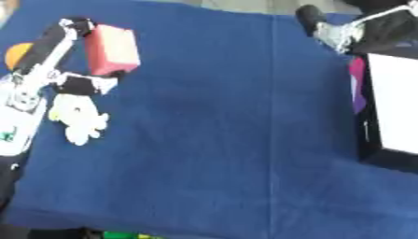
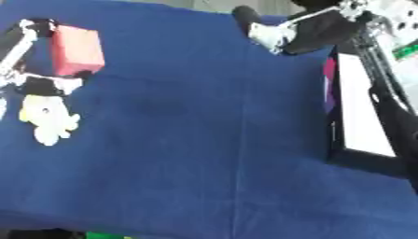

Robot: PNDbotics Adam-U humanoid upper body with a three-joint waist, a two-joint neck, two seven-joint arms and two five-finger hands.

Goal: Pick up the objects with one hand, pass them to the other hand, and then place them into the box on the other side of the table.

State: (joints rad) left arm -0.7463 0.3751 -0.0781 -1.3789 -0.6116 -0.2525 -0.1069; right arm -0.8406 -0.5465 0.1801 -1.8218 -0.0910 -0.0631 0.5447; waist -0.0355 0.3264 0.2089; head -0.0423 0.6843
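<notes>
One red block (image 1: pixel 112 49) pinched in left hand (image 1: pixel 75 56); right hand (image 2: pixel 282 30) fingers relaxed, empty.

A matt blue cloth (image 1: pixel 212 140) covered the table; the red block (image 1: pixel 112 49) at upper left looked smooth and matt.

Both views soft, smeared by motion blur; edges of everything fuzzy. Light even, diffuse, moderately bright; source cannot tell. Blue cloth on bench (image 1: pixel 212 140) saturated, folds faint, weave lost. White panel of box (image 1: pixel 393 109) blown out, no detail. Pale yellow shape (image 1: pixel 78 119) washed out, outline vague. Red block (image 1: pixel 112 50) flat-toned, dim shadow at its lower edge. Black arm parts at upper right crushed dark. No strong cast shadows.
</notes>
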